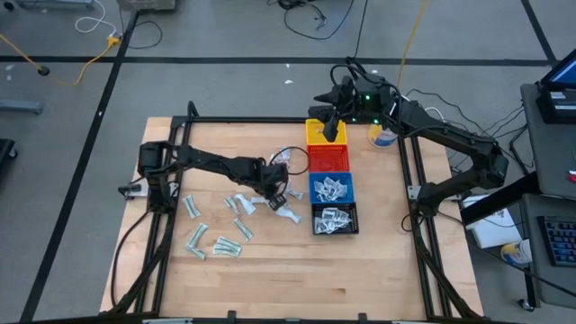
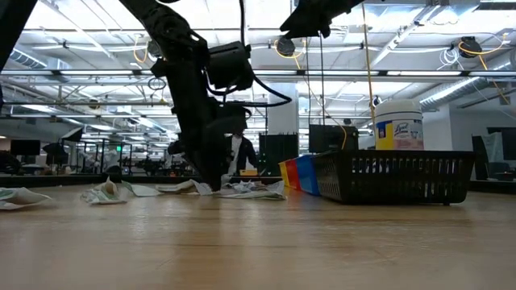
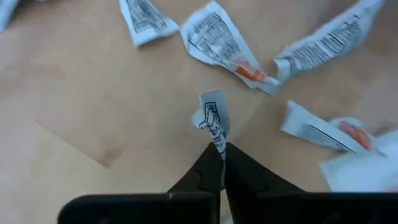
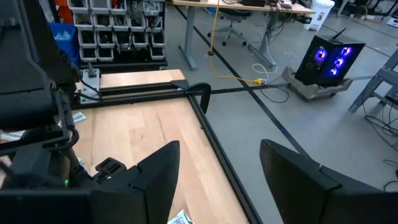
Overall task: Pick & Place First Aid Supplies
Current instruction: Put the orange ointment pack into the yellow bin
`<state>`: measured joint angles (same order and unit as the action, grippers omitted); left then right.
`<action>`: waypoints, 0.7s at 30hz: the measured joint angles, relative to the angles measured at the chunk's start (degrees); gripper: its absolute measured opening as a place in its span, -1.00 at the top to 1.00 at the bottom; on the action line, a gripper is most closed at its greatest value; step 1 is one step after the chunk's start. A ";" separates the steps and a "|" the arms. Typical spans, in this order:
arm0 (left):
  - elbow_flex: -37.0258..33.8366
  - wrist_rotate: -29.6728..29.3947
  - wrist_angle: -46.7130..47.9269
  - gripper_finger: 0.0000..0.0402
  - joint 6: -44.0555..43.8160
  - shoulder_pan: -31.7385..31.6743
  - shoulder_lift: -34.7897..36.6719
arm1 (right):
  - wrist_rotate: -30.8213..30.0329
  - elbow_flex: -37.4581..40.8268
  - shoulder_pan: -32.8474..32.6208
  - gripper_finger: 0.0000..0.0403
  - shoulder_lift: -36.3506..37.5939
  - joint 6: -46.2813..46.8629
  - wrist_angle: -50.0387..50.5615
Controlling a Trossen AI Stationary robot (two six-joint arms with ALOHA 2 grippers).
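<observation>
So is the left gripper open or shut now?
Shut: the left gripper has its fingers together, pinching a small white packet.

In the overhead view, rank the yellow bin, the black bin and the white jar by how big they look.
1. black bin, largest
2. yellow bin, partly hidden by the right arm, so its size is unsure
3. white jar, smallest, also partly hidden

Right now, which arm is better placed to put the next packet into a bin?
Left, probably. The left end effector is already shut on a small white packet among the loose supplies. The right end effector hangs open above the yellow bin, holding nothing.
</observation>
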<state>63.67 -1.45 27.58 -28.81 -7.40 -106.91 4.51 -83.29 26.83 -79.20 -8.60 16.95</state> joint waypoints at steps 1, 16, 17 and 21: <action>-0.09 0.68 0.41 0.96 0.17 -0.30 0.92 | 0.00 0.00 0.00 -0.07 0.00 0.00 0.00; -7.79 5.45 -25.45 0.99 15.97 -5.58 25.53 | 0.13 0.00 0.04 -0.03 0.02 2.79 -1.51; -9.06 6.68 -28.70 0.99 16.80 -6.05 27.08 | 0.21 0.00 -0.01 -0.03 0.02 3.60 -1.79; -14.27 11.05 -40.55 0.99 18.61 -8.08 32.15 | 4.35 0.00 -0.38 -0.02 0.01 4.93 -2.11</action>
<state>49.40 9.61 -12.97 -10.20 -15.49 -74.76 8.87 -83.29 26.45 -79.19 -3.67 14.84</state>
